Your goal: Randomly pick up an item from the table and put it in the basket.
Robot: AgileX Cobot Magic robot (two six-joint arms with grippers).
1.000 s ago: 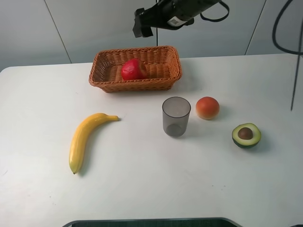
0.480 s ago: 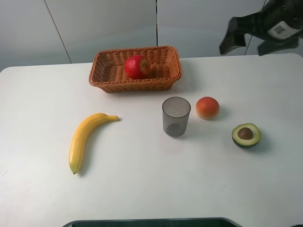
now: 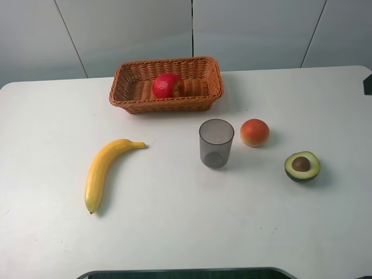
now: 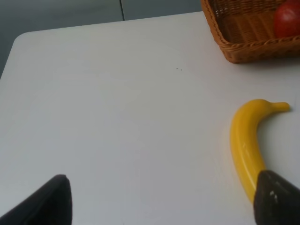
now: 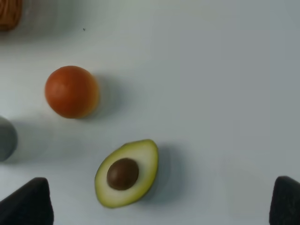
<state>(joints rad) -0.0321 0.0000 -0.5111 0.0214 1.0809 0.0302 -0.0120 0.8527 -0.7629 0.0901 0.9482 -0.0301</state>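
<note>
The red apple [image 3: 168, 85] lies inside the wicker basket [image 3: 168, 106] at the back of the white table [image 3: 174, 221]; nothing grips it. In the left wrist view the apple [image 4: 287, 18] and a corner of the basket [image 4: 234, 33] also show. My left gripper [image 4: 161, 206] is open and empty, high above the table. My right gripper [image 5: 155, 208] is open and empty above the halved avocado [image 5: 126, 173]. In the exterior view only a dark sliver of the right arm [image 3: 368, 84] shows at the right edge.
A yellow banana [image 3: 104, 171] lies front left. A grey cup [image 3: 216, 143] stands in the middle, a smaller orange-red fruit [image 3: 254, 132] to its right, and a halved avocado [image 3: 302, 166] further right. The orange-red fruit [image 5: 71, 91] also shows in the right wrist view.
My right arm has swung from above the basket to the right and almost left the exterior view. The apple has settled in the basket.
</note>
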